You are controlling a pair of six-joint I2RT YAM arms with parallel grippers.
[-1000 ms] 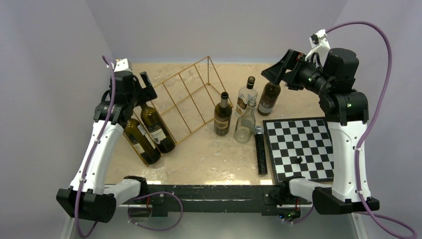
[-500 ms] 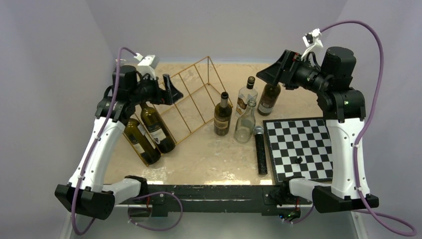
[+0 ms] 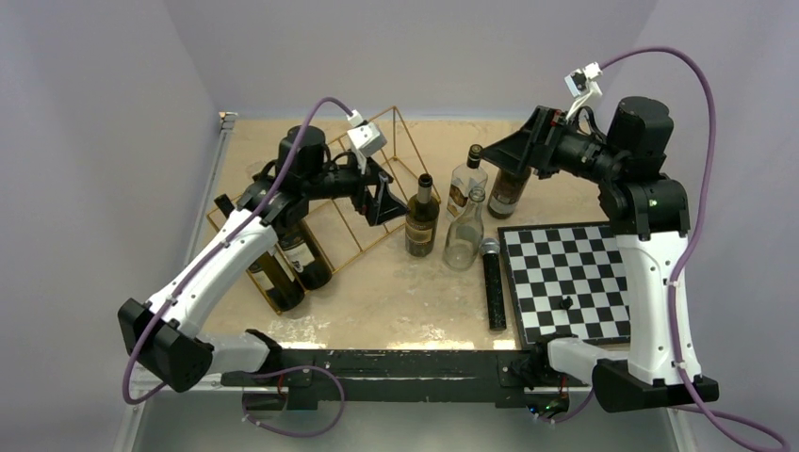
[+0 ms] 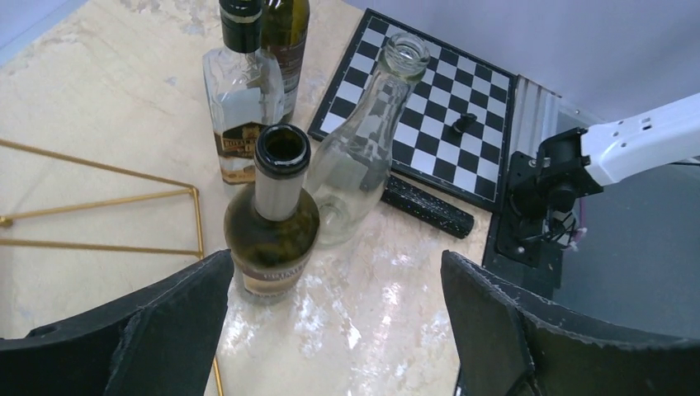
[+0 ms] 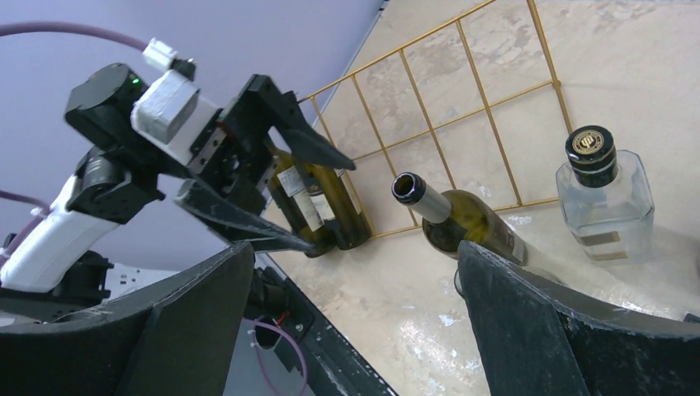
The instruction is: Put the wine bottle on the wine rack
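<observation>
The gold wire wine rack lies at the left, with two dark bottles lying in its lower slots. A dark green wine bottle with an open neck stands just right of the rack. My left gripper is open and empty, reaching across the rack, just left of that bottle. In the left wrist view the bottle stands near the left finger, ahead of the gripper. My right gripper is open and empty, held high over the back bottles. Its view shows the bottle, the rack and its gripper.
A clear empty bottle, a square liquor bottle with a black cap and a dark bottle stand right of the wine bottle. A chessboard with one small piece lies at the right, a black cylinder along its left edge.
My left arm has swung right from the rack's left end, across the rack, to beside the standing wine bottle. My right gripper has shifted slightly left.
</observation>
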